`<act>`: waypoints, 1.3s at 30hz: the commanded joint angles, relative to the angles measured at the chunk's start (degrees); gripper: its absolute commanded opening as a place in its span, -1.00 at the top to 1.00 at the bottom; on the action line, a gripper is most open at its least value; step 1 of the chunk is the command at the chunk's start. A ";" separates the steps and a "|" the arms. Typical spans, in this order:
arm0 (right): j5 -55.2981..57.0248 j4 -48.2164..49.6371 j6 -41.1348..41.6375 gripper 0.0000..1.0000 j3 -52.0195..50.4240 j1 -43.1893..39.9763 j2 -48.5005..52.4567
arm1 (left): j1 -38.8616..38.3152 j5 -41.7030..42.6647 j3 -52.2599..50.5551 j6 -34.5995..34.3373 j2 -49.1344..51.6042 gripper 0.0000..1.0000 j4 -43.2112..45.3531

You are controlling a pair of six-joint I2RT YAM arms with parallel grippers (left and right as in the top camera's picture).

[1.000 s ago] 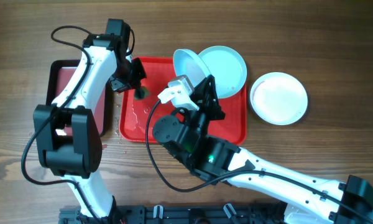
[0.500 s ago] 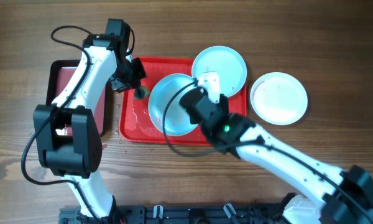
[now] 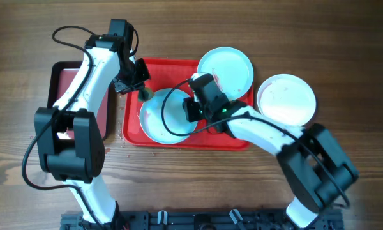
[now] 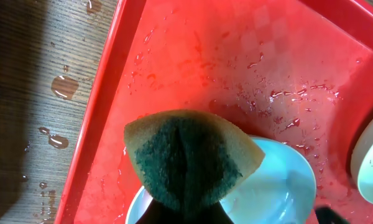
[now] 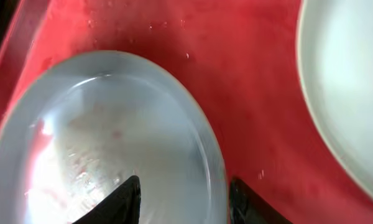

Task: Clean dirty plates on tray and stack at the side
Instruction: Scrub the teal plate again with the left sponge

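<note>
Overhead, a round light-blue plate (image 3: 159,121) is laid flat beneath the spread right gripper (image 3: 190,108) for the green sponge (image 3: 144,95) clamped in the left gripper (image 3: 142,88).

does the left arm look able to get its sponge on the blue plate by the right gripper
Probably yes: the sponge hangs at the plate's upper left edge, its face is bare, and the right gripper only straddles the far rim.
</note>
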 commanded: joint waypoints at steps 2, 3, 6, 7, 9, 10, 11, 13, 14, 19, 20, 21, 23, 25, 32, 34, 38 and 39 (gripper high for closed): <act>-2.89 3.74 -4.68 0.07 0.11 -1.38 3.98 | -0.15 -0.33 -0.24 1.29 0.20 0.92 0.17; -2.97 4.31 -5.64 0.07 0.11 -1.38 4.39 | -0.15 -0.33 -0.24 1.29 0.20 0.92 0.17; -2.89 4.61 -5.25 0.51 0.22 -1.38 4.83 | -0.15 -0.33 -0.24 1.29 0.20 0.92 0.20; -1.33 4.68 -2.62 0.91 0.24 -1.36 4.83 | -0.15 -0.33 -0.24 1.27 0.20 0.92 0.20; -0.59 4.28 1.60 0.91 0.24 -1.36 4.83 | -0.15 -0.31 -0.24 1.25 0.20 0.92 0.17; -0.59 3.26 6.12 0.91 0.24 -1.36 4.79 | -0.17 -0.33 -0.24 1.09 0.20 0.92 0.13; -0.48 0.35 15.30 0.91 0.39 -1.36 4.79 | -0.24 -0.28 -0.24 1.07 0.20 0.92 -0.02; -0.42 -3.72 27.23 0.92 0.39 -1.36 4.79 | -0.44 -0.28 -0.24 0.83 0.20 0.92 -0.50; -0.39 -5.05 29.83 0.92 0.39 -1.36 4.79 | -0.66 -0.11 -0.24 0.42 0.20 0.92 -0.90; -0.39 -5.01 30.01 0.91 0.39 -1.36 4.79 | -3.10 -0.13 -0.44 -1.09 0.20 0.92 -3.17; -0.48 -4.04 27.89 0.91 0.39 -1.36 4.79 | -4.24 -0.35 -1.36 -2.40 0.20 0.92 -2.75; -0.44 -3.85 27.26 0.91 0.39 -1.36 4.79 | -5.33 -0.68 -2.95 -3.28 0.20 0.92 -1.84; -0.46 -3.87 27.21 0.91 0.39 -1.36 4.79 | -6.95 -4.35 -6.56 -6.43 0.20 0.92 -0.59; -0.46 -3.87 27.17 0.91 0.39 -1.36 4.79 | -8.26 -8.39 -11.34 -8.76 0.20 0.92 1.81; -0.61 -3.58 25.81 0.91 0.39 -1.36 4.79 | -8.44 -18.78 -20.52 -9.70 0.20 0.92 15.21; -0.61 -3.61 25.73 0.91 0.39 -1.36 4.79 | -8.59 -22.10 -21.20 -9.68 0.20 0.92 21.62; -0.63 -3.63 24.96 0.91 0.39 -1.36 4.79 | -8.68 -23.28 -21.18 -8.96 0.20 0.92 31.26; -0.74 -3.63 24.57 0.91 0.39 -1.36 4.79 | -8.68 -23.28 -21.07 -7.87 0.17 0.92 33.33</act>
